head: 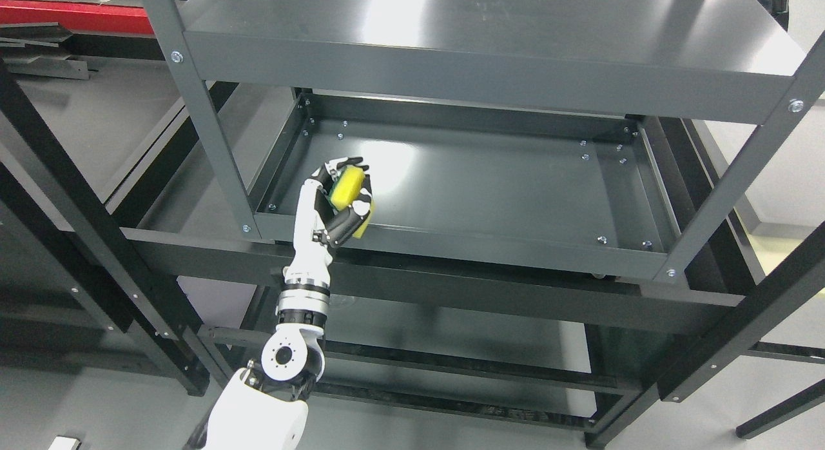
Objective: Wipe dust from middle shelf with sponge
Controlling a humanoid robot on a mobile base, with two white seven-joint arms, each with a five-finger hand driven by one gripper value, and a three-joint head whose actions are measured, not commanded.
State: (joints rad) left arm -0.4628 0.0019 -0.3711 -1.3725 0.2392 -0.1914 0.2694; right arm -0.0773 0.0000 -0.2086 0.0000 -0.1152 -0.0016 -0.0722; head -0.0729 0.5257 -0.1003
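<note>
Holding: the left robot hand (340, 198) has its fingers (351, 161) curled around a yellow sponge (347, 187), arm coming up from the lower left. No right arm anywhere in view.
Sponge spot: up in the hand, over the front-left part of the middle shelf (477, 185), just above the front lip (464, 242). Can't tell if it's touching the shelf surface yet, looks held a bit off it.
Sponge feel: my guess is super light and squishy, with a green scrubby layer (335, 193) on one side. It'll squash under pressure, so no need to crush it. Best held by the edges with one broad face left free to rub, which is roughly how it sits now.
Shelf feel: dark painted metal, glossy, looks smooth, so the sponge should glide easily, maybe too easily if dry.
In the way, near: the front lip needs clearing before the sponge goes flat, and the left upright post (206, 121) stands close beside the wrist.
In the way, above: the top shelf (490, 24) overhangs the far part, so reaching to the back looks cramped.
Further in: raised side rails and bolt heads (585, 157) near the corners could snag the sponge.
</note>
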